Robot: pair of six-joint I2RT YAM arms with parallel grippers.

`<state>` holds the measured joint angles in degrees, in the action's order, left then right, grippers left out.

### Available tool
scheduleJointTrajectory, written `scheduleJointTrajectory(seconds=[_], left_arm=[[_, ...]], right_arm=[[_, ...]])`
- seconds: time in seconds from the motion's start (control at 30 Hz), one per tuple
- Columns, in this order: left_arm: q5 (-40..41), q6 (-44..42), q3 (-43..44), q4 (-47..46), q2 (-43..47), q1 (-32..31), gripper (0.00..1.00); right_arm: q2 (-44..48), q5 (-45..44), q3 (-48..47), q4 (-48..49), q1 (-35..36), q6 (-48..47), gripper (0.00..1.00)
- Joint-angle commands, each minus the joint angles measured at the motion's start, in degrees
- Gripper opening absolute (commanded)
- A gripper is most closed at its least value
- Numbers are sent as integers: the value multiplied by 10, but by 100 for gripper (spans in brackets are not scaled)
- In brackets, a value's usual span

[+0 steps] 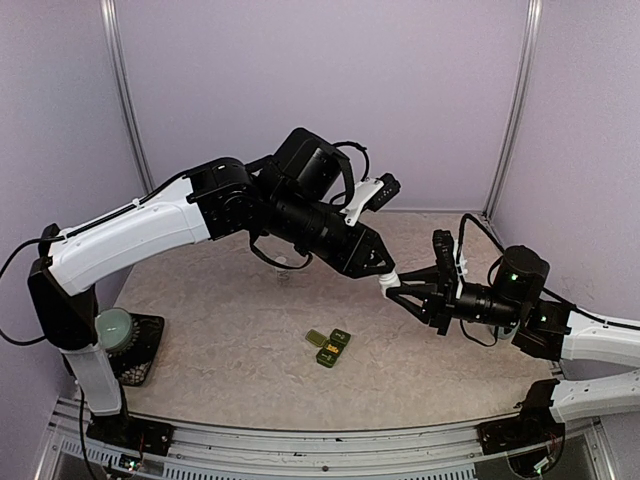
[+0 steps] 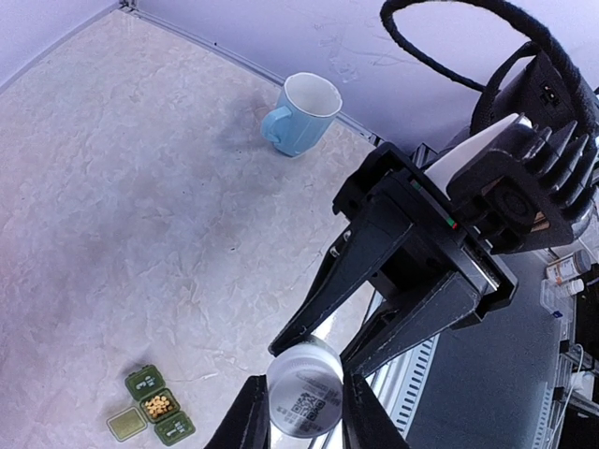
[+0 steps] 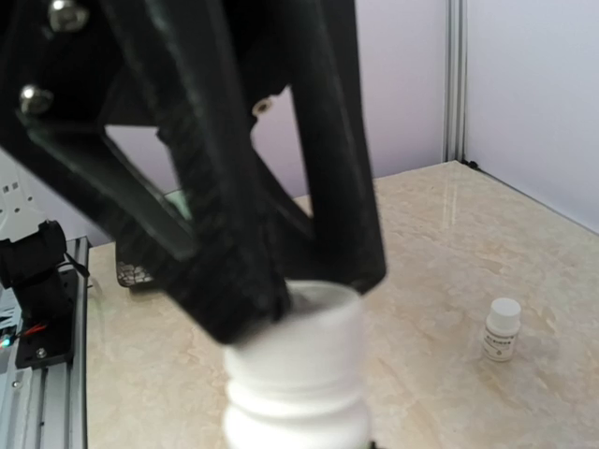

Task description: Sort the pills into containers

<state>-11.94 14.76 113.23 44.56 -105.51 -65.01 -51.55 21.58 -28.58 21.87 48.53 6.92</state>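
Two arms: both reach out over the bench [image 1: 220, 330] and meet tip to tip in the air above its middle.
Bottle: a small white bottle [image 2: 304, 404] with a printed label is held clear of the bench between the two hands.
Left hand: the left hand [image 2: 307, 419] has its fingers [image 2: 251, 416] set against opposite sides of the bottle's near end, touching it on both sides.
Right hand: the right hand [image 2: 316, 354] is closed tight on the far part of the same bottle, one finger on each side.
Containers: the containers [image 2: 154, 412], a dark green strip of three joined compartments, lie flat on the bench. In the top view they are nearer the hands than the arm bases, well apart from both.
Lid: one lid is swung open to the side and is pale yellowish inside. The two end lids look closed.
Pills: small yellow pills [image 2: 158, 406] sit in the open middle compartment.
Mug: a pale blue mug [image 2: 301, 112] stands upright near the right wall, well apart from the containers.
Second bottle: a second bottle [image 3: 503, 329], small and white with a white cap, stands upright on the bench by itself.
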Motion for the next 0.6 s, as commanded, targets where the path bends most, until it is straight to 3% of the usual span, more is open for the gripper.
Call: scheduleJointTrajectory(seconds=[0.0, 0.47, 0.57], left_arm=[[-13, -6, 15, 0, -8, -3, 24], [-51, -21, 3, -1, -9, -3, 24], [-32, -19, 2, -5, -2, -2, 39]], right_arm=[[6, -1, -17, 6, -4, -1, 15], [28, 18, -16, 24, -3, 3, 15], [28, 19, -17, 20, -3, 3, 15]])
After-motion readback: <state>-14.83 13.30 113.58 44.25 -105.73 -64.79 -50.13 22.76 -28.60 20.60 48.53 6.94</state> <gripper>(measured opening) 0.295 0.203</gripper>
